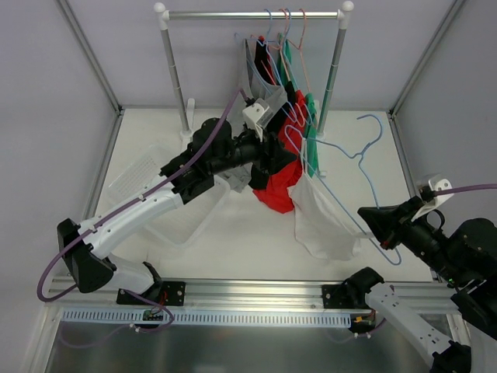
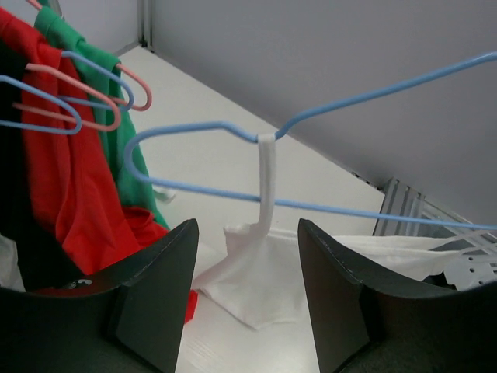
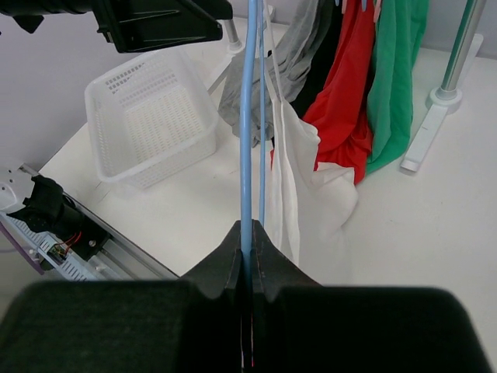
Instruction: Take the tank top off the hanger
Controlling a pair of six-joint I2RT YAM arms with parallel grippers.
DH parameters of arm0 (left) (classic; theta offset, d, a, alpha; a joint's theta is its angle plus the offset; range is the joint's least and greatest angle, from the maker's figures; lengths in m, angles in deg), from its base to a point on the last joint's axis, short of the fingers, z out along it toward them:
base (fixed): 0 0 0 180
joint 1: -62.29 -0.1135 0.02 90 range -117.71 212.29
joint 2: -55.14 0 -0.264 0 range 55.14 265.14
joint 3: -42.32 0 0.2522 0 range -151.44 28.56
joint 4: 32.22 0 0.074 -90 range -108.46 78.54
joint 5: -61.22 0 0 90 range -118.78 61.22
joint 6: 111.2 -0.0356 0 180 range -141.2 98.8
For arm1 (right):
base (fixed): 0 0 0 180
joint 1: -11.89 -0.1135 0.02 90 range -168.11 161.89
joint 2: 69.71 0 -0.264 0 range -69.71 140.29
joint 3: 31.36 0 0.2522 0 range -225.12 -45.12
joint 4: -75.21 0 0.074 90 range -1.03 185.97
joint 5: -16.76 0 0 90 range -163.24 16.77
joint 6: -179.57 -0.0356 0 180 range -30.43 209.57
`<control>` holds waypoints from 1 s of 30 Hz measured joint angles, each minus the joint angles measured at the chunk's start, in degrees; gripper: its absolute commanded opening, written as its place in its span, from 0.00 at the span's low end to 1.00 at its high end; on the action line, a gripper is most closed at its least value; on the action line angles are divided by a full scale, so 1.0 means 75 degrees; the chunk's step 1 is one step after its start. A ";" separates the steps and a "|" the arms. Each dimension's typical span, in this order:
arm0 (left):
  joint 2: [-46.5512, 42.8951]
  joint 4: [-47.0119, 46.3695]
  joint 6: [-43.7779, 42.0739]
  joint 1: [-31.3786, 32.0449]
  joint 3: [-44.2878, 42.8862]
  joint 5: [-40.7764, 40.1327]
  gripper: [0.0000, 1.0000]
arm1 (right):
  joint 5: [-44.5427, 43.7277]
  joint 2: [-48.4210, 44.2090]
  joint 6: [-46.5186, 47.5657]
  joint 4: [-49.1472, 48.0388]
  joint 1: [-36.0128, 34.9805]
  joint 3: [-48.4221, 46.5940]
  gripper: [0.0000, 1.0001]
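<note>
The right tool is clenched on the hanger. The left tool, released (jaws wide), should pinch the strap of the tank top squarely, then slide it off.

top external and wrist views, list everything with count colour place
table: one, white, underneath
rack: one, silver and white, at the table's back
basket: one, white, table's left
hanger: one, light blue, off the rack
tank top: one, white, one strap on the hanger, rest hanging above the table
red garment: one, red, on the rack
green garment: one, green, beside the red
grey garment: one, grey, on the rack
left gripper: one, black, jaws open by the strap
right gripper: one, black, jaws shut on the hanger
</note>
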 measured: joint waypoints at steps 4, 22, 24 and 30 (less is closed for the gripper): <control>0.0026 -0.0772 0.0003 0.0052 0.0303 0.0082 0.52 | 0.0195 0.0093 -0.0012 0.0003 0.0000 0.0020 0.00; 0.0510 -0.1612 0.0038 0.0052 0.0402 0.0055 0.04 | 0.0437 0.0239 0.0006 -0.0032 0.0000 0.0111 0.00; 0.0507 -0.1620 0.0035 0.0052 0.0417 0.0006 0.00 | 0.0434 0.0245 0.0020 -0.0032 0.0000 0.0111 0.00; 0.0283 -0.1623 0.0032 0.0052 0.0746 -0.0472 0.00 | 0.0443 0.0361 0.0137 -0.0044 0.0000 0.0181 0.00</control>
